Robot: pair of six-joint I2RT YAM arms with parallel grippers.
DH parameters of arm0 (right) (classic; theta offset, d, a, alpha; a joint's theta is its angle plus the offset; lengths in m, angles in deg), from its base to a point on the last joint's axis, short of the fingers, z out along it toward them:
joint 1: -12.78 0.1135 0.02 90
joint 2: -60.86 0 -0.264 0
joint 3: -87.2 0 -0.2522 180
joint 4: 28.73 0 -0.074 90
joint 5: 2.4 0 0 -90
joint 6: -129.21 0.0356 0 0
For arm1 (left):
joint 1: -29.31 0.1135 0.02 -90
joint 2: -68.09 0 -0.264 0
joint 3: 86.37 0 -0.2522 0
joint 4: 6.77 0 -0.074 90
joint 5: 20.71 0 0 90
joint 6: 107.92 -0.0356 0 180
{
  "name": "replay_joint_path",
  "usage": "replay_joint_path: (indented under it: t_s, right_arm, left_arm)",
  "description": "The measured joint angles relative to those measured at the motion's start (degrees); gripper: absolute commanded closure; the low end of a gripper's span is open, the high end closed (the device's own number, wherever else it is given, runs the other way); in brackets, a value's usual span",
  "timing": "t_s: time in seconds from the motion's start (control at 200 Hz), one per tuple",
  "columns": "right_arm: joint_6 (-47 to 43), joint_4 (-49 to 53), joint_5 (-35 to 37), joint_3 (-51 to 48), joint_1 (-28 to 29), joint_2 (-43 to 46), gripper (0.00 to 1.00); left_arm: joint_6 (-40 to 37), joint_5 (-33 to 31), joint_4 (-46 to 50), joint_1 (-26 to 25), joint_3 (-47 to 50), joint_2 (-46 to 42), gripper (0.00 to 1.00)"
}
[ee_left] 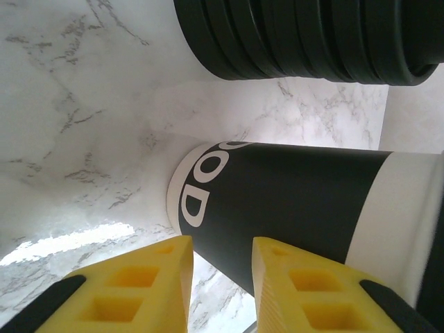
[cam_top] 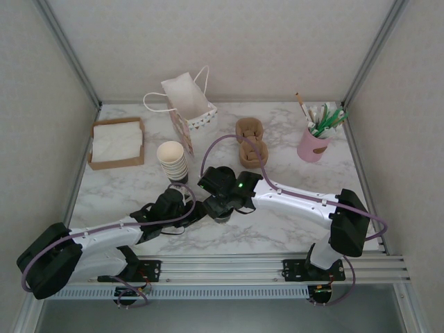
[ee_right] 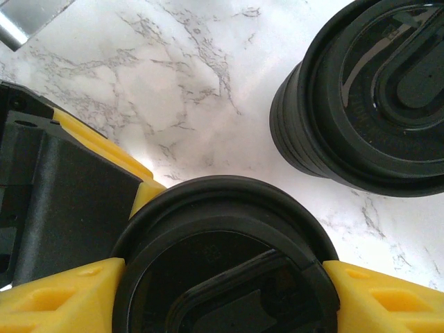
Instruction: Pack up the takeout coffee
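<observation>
- Black plastic lid of the takeout coffee [ee_right: 222, 236] sits squarely between the yellow fingers [ee_right: 55, 298] of the right gripper [ee_right: 223, 274]. One finger presses each side of the lid's rim, so the gripper pinches the cup at its top from above.
- Seen from the left wrist, the takeout coffee [ee_left: 291, 201] shows a dark lower wall with white lettering and a cream band above. Its base rests on the marble table [ee_left: 83, 104].
- Yellow fingers [ee_left: 139, 291] of the left gripper [ee_left: 222, 277] are spread by a narrow gap with nothing caught in it. Their tips sit just beside the cup's dark wall, low, near its base. The gap is narrower than the cup.
- A stack of black lids [ee_right: 368, 90] stands just beside the cup, apart from it.
- From the top camera both arms meet at mid-table, in front of the stack of cream cups [cam_top: 172, 158]. The right gripper [cam_top: 223, 208] covers the cup there.
</observation>
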Motion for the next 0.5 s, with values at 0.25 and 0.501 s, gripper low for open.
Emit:
replay_joint_path:
  t_s: [0.25, 0.501]
  right_arm:
    - [0.26, -0.85, 0.35, -0.42, 0.00, 0.00, 0.31]
    - [1.09, -0.98, 0.35, -0.50, 0.00, 0.00, 0.31]
  left_arm:
    - [-0.20, -1.01, 1.36, 0.00, 0.00, -0.66, 0.62]
    - [-0.46, 0.55, 3.30, 0.00, 0.02, -2.16, 0.62]
